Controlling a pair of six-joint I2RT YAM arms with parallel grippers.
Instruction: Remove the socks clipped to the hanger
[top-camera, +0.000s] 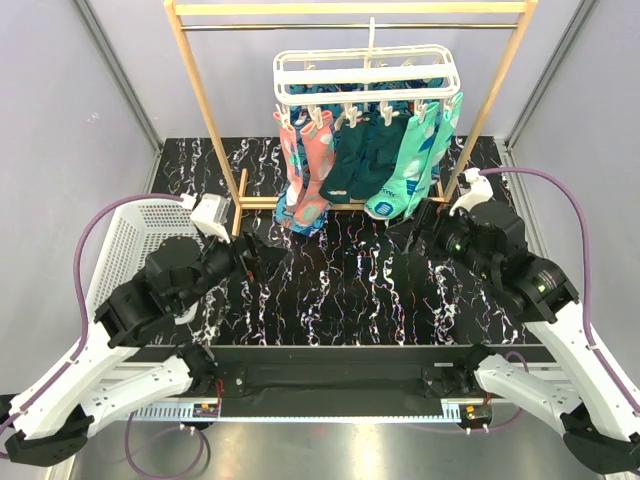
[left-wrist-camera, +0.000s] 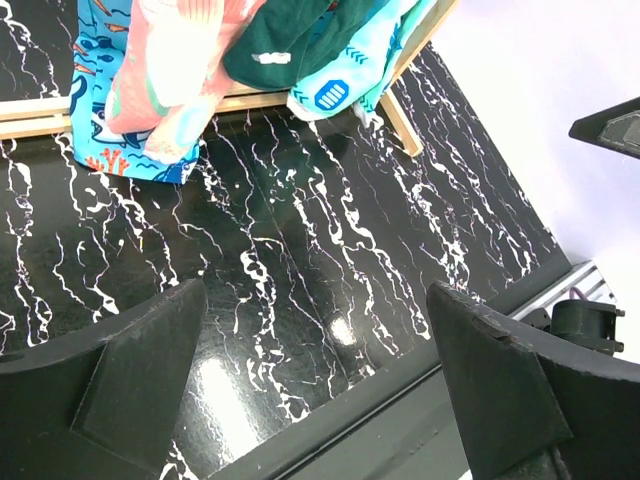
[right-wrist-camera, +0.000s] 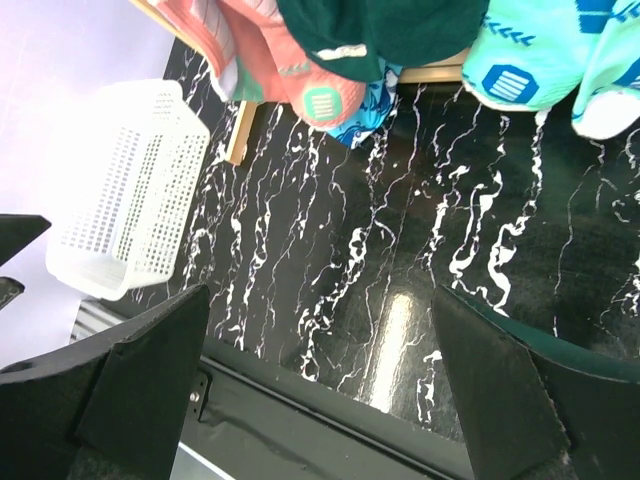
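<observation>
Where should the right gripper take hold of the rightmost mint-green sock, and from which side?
Probably its lower leg, just above the foot, approached from the front. The mint-green sock hangs freely from the hanger at the row's right end, nearest the open right gripper.

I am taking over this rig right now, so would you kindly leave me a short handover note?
Left gripper: open, holding nothing, high over the table, short of the socks.
Right gripper: open, holding nothing, likewise short of them.
Socks: all clipped to the white hanger, which hangs on the wooden rack at the back.
Done: nothing removed yet.
Left: unclip every sock. A basket stands at the table's left.
</observation>
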